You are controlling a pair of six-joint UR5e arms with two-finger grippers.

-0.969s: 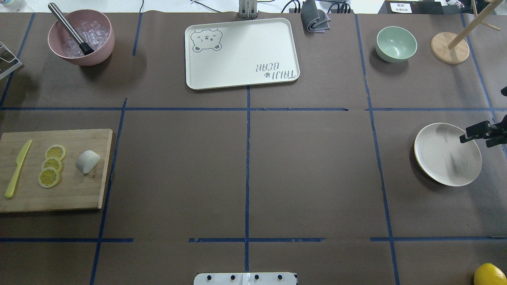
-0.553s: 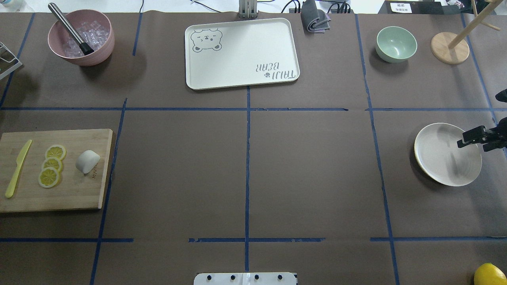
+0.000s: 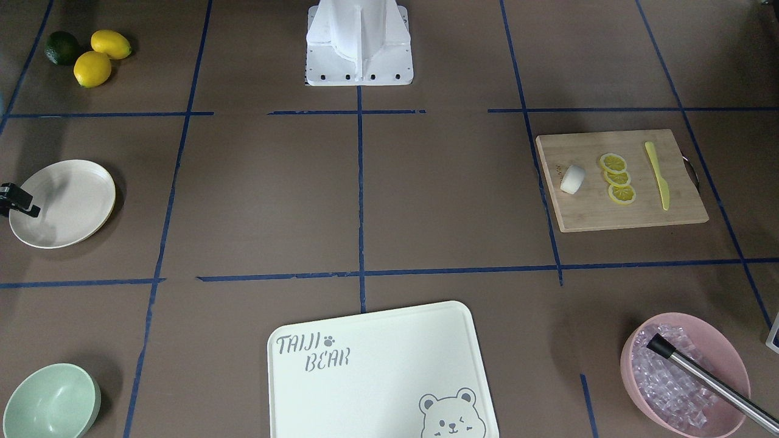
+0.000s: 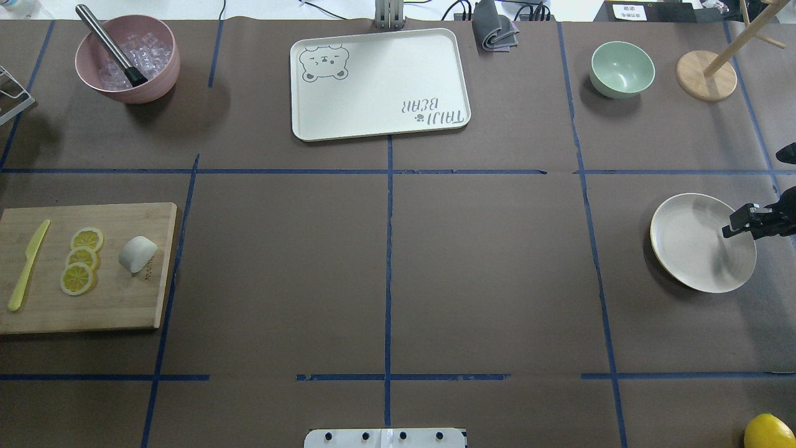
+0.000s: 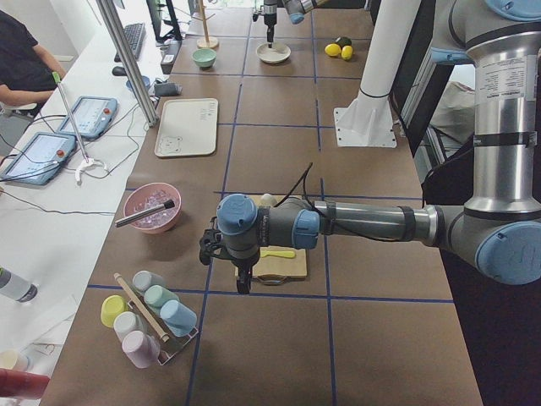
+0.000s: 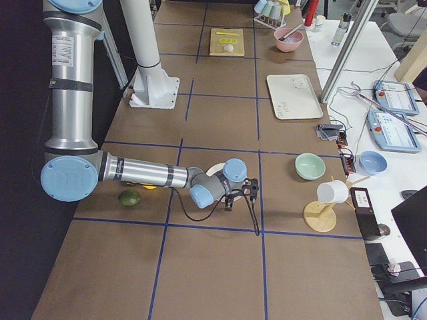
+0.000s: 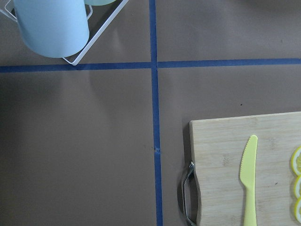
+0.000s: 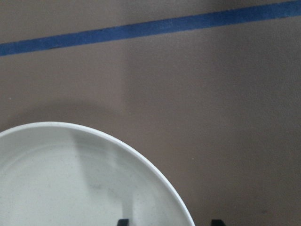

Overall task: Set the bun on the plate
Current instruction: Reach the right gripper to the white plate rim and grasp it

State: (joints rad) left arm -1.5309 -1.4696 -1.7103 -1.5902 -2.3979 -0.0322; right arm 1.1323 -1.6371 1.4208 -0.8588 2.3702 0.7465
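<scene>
Two pincers, one bun [image 4: 137, 254] — and neither of mine holds it. The bun lies on its side on the cutting board [image 4: 118, 305], just beside the lemon slices [image 4: 81, 259], at my left end of the table. The plate [image 4: 684, 249] sits well apart from it, at my right end, with nothing on it.

My right pincer [image 4: 737, 225] is at the plate's outer rim. I judge it is placed there to take the rim and bring the plate nearer, since bun and plate lie too far apart for one arm to serve both. My left pincer [image 5: 243, 286] hangs high past the board's handle end, on the bun's side of the table, likely because the bun falls to that arm.

Only the right wrist view settles the right pincer's state: its fingertips [image 8: 123, 222] stand wide apart, with the plate's rim running between them and nothing clamped. The overhead view shows bun and plate together but leaves my left pincer out. That pincer shows only in the side view from my left, so I cannot tell whether it is wide or narrow. The left wrist view adds the board's metal handle [image 7: 186, 193] and the yellow knife [image 7: 248, 179] — but not the bun.
</scene>
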